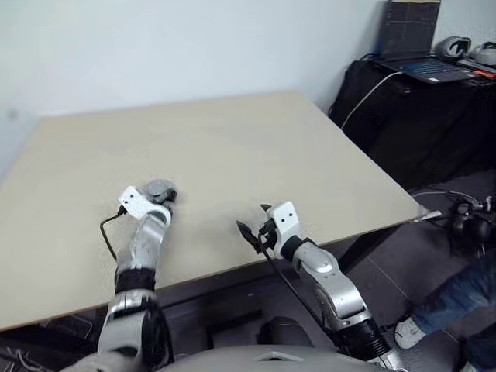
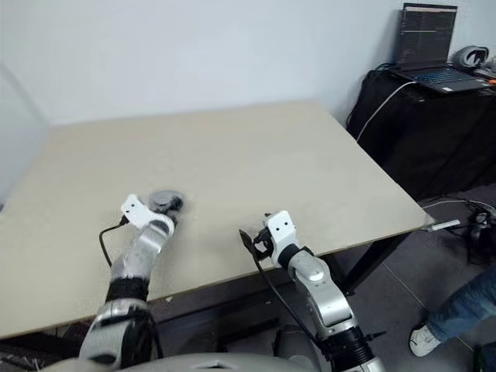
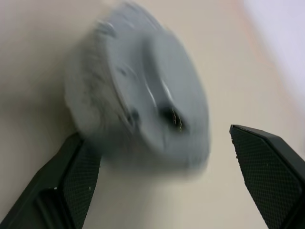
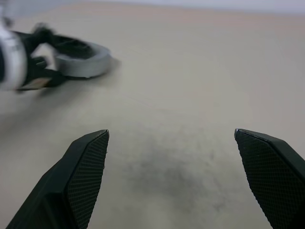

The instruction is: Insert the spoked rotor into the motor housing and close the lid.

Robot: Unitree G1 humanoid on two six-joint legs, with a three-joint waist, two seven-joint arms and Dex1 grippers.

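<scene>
On the left part of the pale table [image 1: 232, 147], the left gripper [image 3: 167, 176] sits low over the surface with its two black fingers [image 3: 71, 181] spread wide on either side of a grey disc and closed on nothing. That disc is the motor housing with the lid [image 3: 143, 100] on it, a solid silver-grey piece with a raised centre; it lies just past the fingertips, on the table's near-left area, well in from the near edge. In the right wrist view the grey round piece sits by the left gripper's black fingers. The spoked rotor cannot be made out. Farther right, the right gripper [image 4: 171, 176] hangs above bare tabletop close to the near edge, its fingers [image 4: 88, 167] as far apart as they go and holding nothing. Between the two grippers lies a stretch of open table, and the whole far half of the surface is open too, up to the far edge by the wall. Right of the table's right edge stands a dark stand bearing a laptop [image 1: 415, 43], with a person's leg and shoe [image 1: 449, 306] on the floor nearby.
</scene>
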